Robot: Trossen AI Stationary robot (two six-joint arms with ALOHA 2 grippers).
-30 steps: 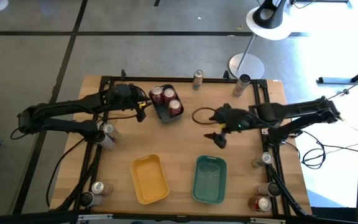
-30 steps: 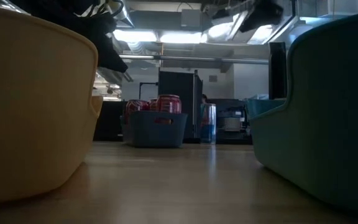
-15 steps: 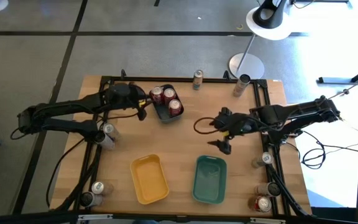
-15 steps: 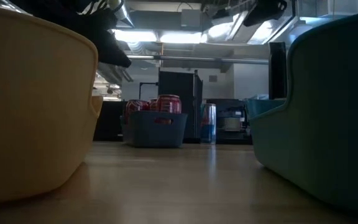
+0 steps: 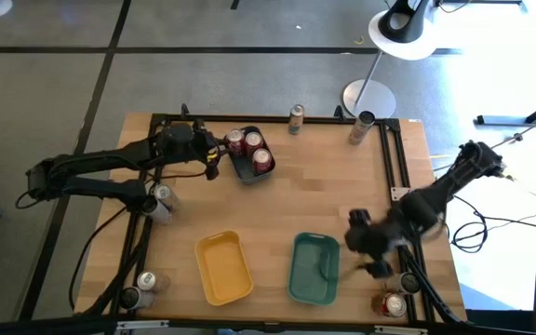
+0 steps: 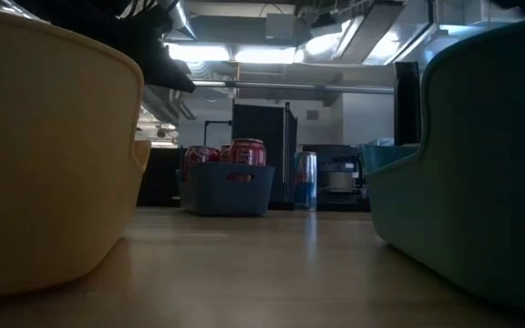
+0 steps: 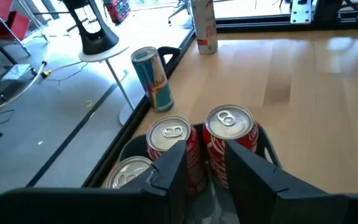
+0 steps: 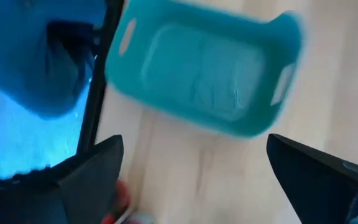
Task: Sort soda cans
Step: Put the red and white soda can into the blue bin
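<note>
- The left gripper (image 5: 214,164) hangs just beside the dark blue tray (image 5: 242,169) at the table's far left-centre. Its fingers (image 7: 169,171) stand a narrow gap apart, empty, above the tray's left rim.
- That tray holds 3 red soda cans (image 5: 252,151), silver tops up; the left wrist view shows them upright and packed together (image 7: 230,140).
- The right gripper (image 5: 368,253) hovers near the table's right edge, just beside the teal tray (image 5: 314,268). Its jaws are spread wide with nothing between them.
- The teal tray and the yellow tray (image 5: 224,268) sit side by side along the near edge; no cans show in either.
- A slim blue-and-silver can (image 7: 153,79) stands upright on the far edge past the dark blue tray.
- Another can (image 5: 362,127) stands at the far right corner.
- Loose cans stand along the left edge (image 5: 162,198), at the near left corner (image 5: 144,283) and at the near right corner (image 5: 395,304).
</note>
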